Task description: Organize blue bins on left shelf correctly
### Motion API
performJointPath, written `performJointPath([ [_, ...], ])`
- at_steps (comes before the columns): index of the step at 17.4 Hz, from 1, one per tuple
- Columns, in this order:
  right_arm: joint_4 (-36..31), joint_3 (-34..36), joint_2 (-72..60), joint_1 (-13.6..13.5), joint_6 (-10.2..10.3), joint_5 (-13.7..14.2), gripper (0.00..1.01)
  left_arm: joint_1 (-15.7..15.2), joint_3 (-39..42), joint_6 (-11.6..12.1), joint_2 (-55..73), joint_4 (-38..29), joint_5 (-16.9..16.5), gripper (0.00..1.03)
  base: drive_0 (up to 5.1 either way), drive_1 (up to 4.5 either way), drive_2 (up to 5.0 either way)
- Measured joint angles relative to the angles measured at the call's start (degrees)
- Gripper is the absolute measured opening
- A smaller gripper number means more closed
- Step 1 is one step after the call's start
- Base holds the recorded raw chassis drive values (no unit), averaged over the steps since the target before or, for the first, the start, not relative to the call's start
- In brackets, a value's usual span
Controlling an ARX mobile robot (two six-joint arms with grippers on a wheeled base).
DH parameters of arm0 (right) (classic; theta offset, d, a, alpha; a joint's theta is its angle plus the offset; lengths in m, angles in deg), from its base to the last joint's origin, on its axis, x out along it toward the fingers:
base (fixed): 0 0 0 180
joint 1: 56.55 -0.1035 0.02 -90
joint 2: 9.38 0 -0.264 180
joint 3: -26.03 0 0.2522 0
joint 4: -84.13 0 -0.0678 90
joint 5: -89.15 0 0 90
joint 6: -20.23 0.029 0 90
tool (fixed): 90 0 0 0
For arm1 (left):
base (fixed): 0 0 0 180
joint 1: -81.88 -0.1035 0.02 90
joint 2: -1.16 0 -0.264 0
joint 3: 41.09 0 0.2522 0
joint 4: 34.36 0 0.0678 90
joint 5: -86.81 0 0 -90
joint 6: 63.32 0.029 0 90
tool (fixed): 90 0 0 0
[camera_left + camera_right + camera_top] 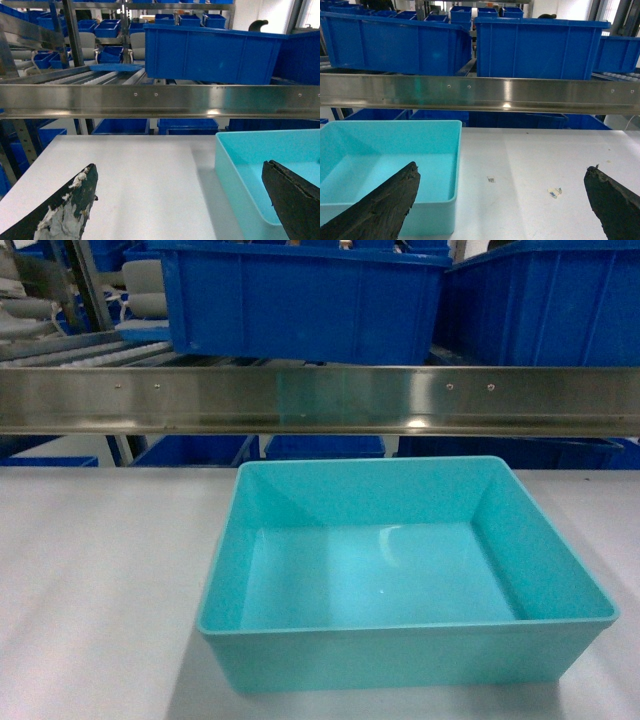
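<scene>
A light turquoise bin [400, 580] stands empty and upright on the white table, just in front of the left shelf's steel front rail [320, 400]. Neither gripper shows in the head view. In the left wrist view my left gripper [180, 167] is open over bare table, with the turquoise bin [260, 165] under its right finger [295, 205]. In the right wrist view my right gripper [504, 167] is open too, and the bin [385, 155] lies under its left finger [385, 205]. Nothing is held by either.
Royal-blue crates [300, 305] [545, 305] sit on the shelf's upper level behind the rail. White roller tracks [100, 76] run at the left. More blue crates [120, 125] stand below and on racks behind. Two small sticker scraps [554, 192] lie on the table [100, 570].
</scene>
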Motion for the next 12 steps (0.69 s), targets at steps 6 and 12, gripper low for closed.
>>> performJointPath([
  [6,0.0,0.0,0.0,0.0,0.0,0.0,0.98,0.0,0.0,0.0,0.0,0.0,0.0,0.98,0.0,0.0,0.0],
  [12,0.0,0.0,0.0,0.0,0.0,0.0,0.98,0.0,0.0,0.0,0.0,0.0,0.0,0.98,0.0,0.0,0.0],
])
